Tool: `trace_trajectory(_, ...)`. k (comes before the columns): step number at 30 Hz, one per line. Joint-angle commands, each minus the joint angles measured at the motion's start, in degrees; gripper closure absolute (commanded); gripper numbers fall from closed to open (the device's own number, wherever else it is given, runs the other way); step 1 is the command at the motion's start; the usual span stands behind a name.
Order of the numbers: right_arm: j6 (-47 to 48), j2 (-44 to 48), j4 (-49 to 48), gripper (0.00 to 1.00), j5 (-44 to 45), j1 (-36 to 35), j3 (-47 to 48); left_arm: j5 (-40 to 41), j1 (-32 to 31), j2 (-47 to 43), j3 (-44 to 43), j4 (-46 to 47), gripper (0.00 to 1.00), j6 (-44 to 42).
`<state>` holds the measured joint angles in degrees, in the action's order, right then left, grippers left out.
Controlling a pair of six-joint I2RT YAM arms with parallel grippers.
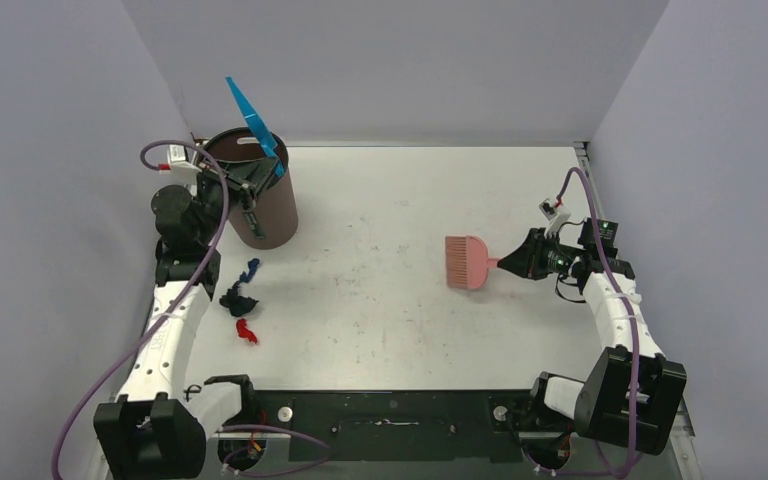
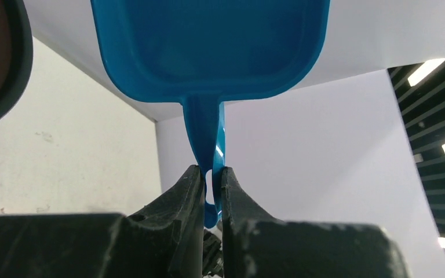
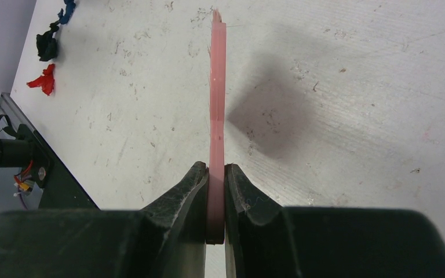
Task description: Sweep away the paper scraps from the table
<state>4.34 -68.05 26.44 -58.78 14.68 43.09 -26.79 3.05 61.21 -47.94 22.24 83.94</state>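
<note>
Paper scraps lie on the white table (image 1: 390,330) beside the left arm: a navy-blue bit (image 1: 251,269), a black clump (image 1: 237,298) and a red bit (image 1: 246,331). The right wrist view shows them far off at top left: navy-blue, black (image 3: 47,46), red (image 3: 44,80). My left gripper (image 1: 271,168) (image 2: 211,174) is shut on the handle of a bright blue dustpan (image 1: 251,115) (image 2: 208,46), tilted up over a brown bin (image 1: 265,215). My right gripper (image 1: 505,263) (image 3: 216,171) is shut on the handle of a pink brush (image 1: 468,262) (image 3: 217,87), right of centre, well away from the scraps.
The bin's dark rim (image 2: 0,52) shows at the left wrist view's upper left. Grey walls enclose the table on three sides. A black metal rail (image 1: 380,415) with the arm bases runs along the near edge.
</note>
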Motion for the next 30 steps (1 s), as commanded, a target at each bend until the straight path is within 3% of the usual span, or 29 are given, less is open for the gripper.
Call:
trace_trajectory(1,0.9,2.2,-2.6,0.95,-3.7,0.3,2.2,2.7,-4.3,-6.0,-10.4,-21.3,1.0,-23.8)
trace_trajectory(5,-3.1,3.2,-4.9,0.95,-5.1,-5.2,3.7,6.9,-8.7,-10.0,-15.2,-36.8,1.0,-36.6)
trace_trajectory(14,-19.8,-7.3,-18.1,0.95,0.3,-36.3,15.6,22.2,-13.5,-20.5,-17.8,-60.0,1.0,-51.2)
trace_trajectory(22,-35.0,-28.7,-31.1,0.95,8.8,-58.6,30.7,29.7,-15.7,-24.3,-15.4,-62.3,1.0,-50.0)
trace_trajectory(24,-39.5,-34.0,-34.3,0.95,10.0,-61.3,34.5,30.9,-15.8,-23.9,-17.7,-63.3,1.0,-50.0)
trace_trajectory(27,-53.2,-40.6,-49.6,0.95,11.6,-63.7,35.8,35.1,-16.3,-22.7,-22.0,-65.9,1.0,-51.1)
trace_trajectory(30,-63.3,-49.1,-56.9,0.95,11.6,-66.0,42.3,36.6,-16.6,-22.1,-24.2,-66.7,1.0,-51.5)
